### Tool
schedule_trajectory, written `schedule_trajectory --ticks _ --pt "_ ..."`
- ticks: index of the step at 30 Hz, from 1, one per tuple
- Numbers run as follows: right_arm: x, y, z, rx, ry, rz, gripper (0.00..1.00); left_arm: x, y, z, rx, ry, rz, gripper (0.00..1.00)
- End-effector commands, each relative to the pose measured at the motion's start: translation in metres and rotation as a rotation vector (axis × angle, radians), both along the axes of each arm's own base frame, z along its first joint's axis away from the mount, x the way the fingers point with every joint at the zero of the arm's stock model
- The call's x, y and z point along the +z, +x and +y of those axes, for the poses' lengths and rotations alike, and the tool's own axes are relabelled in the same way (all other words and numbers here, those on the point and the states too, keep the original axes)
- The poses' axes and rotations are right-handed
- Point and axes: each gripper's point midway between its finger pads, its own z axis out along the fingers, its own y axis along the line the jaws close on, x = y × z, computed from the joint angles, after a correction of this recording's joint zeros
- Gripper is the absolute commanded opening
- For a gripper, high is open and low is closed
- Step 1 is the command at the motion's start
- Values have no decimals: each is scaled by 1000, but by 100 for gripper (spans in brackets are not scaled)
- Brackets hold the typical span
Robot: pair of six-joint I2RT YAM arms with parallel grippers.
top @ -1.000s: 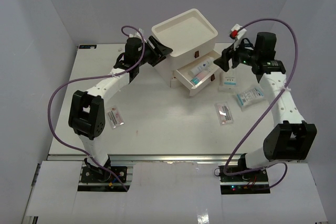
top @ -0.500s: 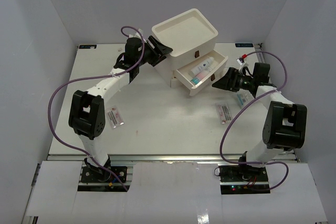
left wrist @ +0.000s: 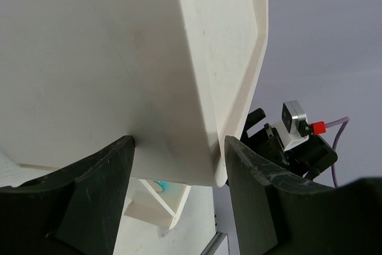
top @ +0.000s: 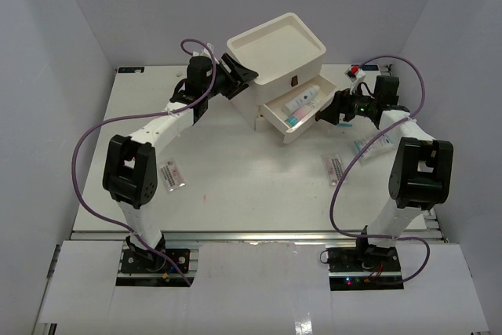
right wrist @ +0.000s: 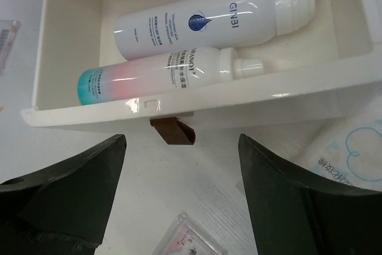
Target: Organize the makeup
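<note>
Tubes (right wrist: 197, 25) in drawer (right wrist: 179, 108), just beyond right hand (right wrist: 180, 141)

White table (top: 235, 170), pale grey walls (top: 141, 5)

Bright, diffuse light falls from above in the overhead view. The white tabletop (top: 235, 186) carries only faint, soft shadows, and the frame stays sharp to its edges. In the right wrist view, streaks of glare run along the glossy white tube with a blue logo (right wrist: 203, 19) and the pink-to-teal tube (right wrist: 155, 76). In the left wrist view, the cream plastic drawer box (left wrist: 89, 58) darkens toward the lower left, and the left gripper (left wrist: 179, 141) shows dark, underexposed jaws.
</note>
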Motion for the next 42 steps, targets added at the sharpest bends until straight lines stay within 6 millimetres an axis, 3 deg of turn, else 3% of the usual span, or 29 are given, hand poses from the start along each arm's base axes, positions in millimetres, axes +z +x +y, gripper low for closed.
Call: schedule_trajectory --ticks 1,7,10,12,17,20,32,35,42 --pt "-4 8 7 39 -119 -76 80 14 -4 -17 -53 -30 -55 72" --pt "-8 14 7 27 -186 -109 73 13 -3 -19 -59 -30 -52 72" --pt "-8 13 23 50 -207 -133 62 13 -3 -20 -65 -31 -51 71" --pt "-7 14 25 53 -219 -151 49 12 -4 -23 -68 -31 -50 70" --pt "-1 11 32 69 -235 -198 28 13 -3 -25 -71 -27 -50 69" --pt "5 3 41 103 -223 -220 10 14 -3 -24 -65 -26 -51 69" --pt "34 -45 114 324 -188 -309 8 11 -5 -28 -62 -21 -47 65" --pt "38 -39 119 311 -186 -302 8 11 -6 -30 -67 -21 -49 64" --pt "40 3 112 188 -246 -303 8 11 -8 -31 -81 -16 -51 64"
